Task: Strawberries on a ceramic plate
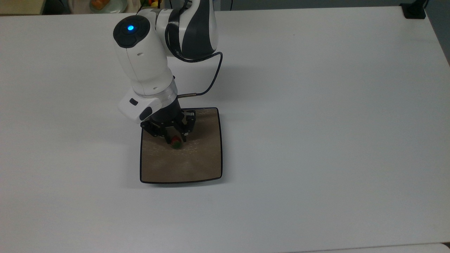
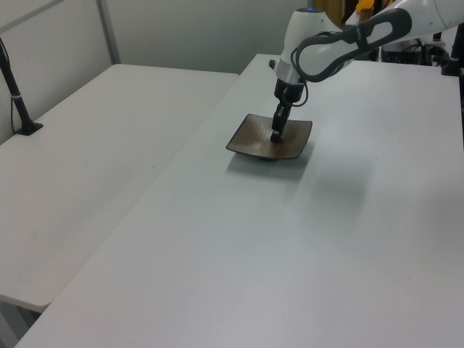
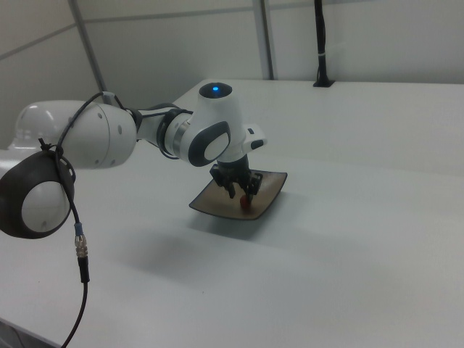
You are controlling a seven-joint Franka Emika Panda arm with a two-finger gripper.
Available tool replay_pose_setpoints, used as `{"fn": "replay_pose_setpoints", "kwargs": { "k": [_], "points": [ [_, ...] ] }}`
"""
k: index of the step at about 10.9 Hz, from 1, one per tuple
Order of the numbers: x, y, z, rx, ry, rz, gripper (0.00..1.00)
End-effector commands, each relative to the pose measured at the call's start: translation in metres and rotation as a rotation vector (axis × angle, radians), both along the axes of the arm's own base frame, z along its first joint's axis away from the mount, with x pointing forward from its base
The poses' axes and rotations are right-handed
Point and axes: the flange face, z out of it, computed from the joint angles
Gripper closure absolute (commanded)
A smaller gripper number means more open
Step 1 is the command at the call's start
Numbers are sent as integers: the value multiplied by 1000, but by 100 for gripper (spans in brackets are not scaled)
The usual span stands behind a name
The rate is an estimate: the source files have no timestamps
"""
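The ceramic plate (image 1: 191, 163) is a square tan-brown dish with a dark rim, lying on the white table (image 1: 316, 140); it also shows in the left view (image 2: 250, 142) and the right view (image 3: 209, 204). A tiny red strawberry with a green cap (image 1: 176, 142) (image 3: 245, 205) lies on the plate's upper middle in the top view. My gripper (image 1: 175, 137) (image 2: 275, 135) (image 3: 243, 194) points down right over it, open, with its fingertips a little apart on either side of the berry.
A black clamp (image 1: 414, 10) sits at the table's far right corner in the top view. A dish of fruit (image 1: 105, 5) lies beyond the table's top edge. A second white table (image 2: 94, 159) with a black post (image 2: 16, 90) adjoins at the left view's left.
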Motion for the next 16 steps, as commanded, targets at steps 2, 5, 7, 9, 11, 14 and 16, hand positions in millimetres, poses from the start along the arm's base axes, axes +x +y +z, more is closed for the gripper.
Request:
{"fn": "replay_pose_setpoints", "kwargs": {
  "k": [2,5,7,9,11,14,16],
  "points": [
    [-9,0,37,-9,-37,0,0],
    [-41,-21,111,17,50,-6,0],
    [-73,-54,168,30,95,-28,0],
    [-108,-72,214,40,137,-37,0],
    [-136,-75,250,26,153,-18,0],
    [-162,-53,281,-11,167,-24,0],
    [-171,-42,293,-4,166,-70,0]
  ]
}}
